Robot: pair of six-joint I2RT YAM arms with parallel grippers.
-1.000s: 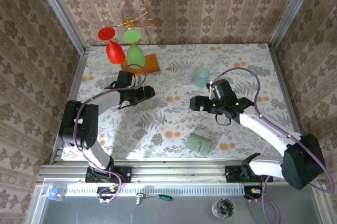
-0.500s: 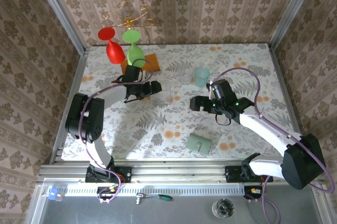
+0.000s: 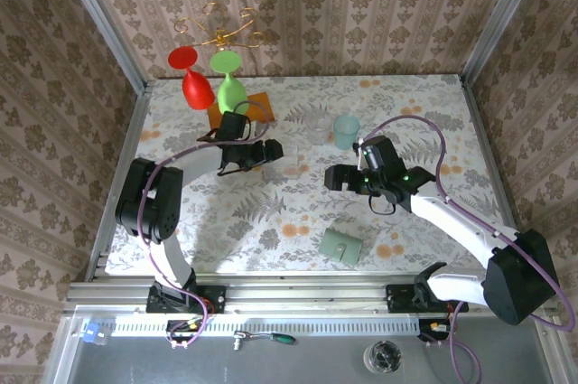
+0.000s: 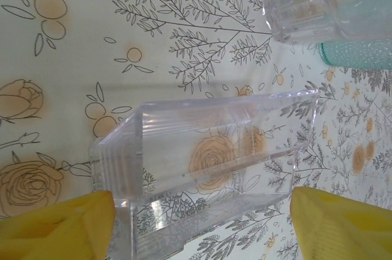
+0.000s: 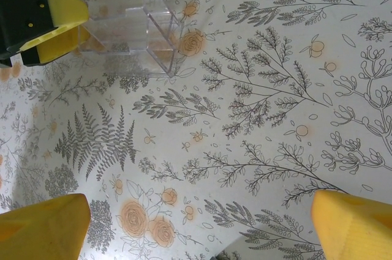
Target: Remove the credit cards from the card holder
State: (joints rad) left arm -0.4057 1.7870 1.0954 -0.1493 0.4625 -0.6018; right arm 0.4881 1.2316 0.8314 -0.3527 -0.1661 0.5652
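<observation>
Card holder [image 3: 341, 245], folded: we judge it light, soft, best pinched at its open edge; left gripper [image 4: 202, 211] wide at a clear box [image 4: 208, 150], right gripper [image 5: 202, 229] wide, empty.

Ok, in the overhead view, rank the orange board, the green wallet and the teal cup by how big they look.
Largest: orange board, partly hidden.
Next: green wallet, nearly as big, so those two are unsure.
Smallest: teal cup, clearly.

From above, the card holder [image 3: 341, 246] is too small for you to see inside. In your left wrist view, the teal cup [image 4: 361, 55] and clear glass [image 4: 306, 3] run off the edge.
</observation>
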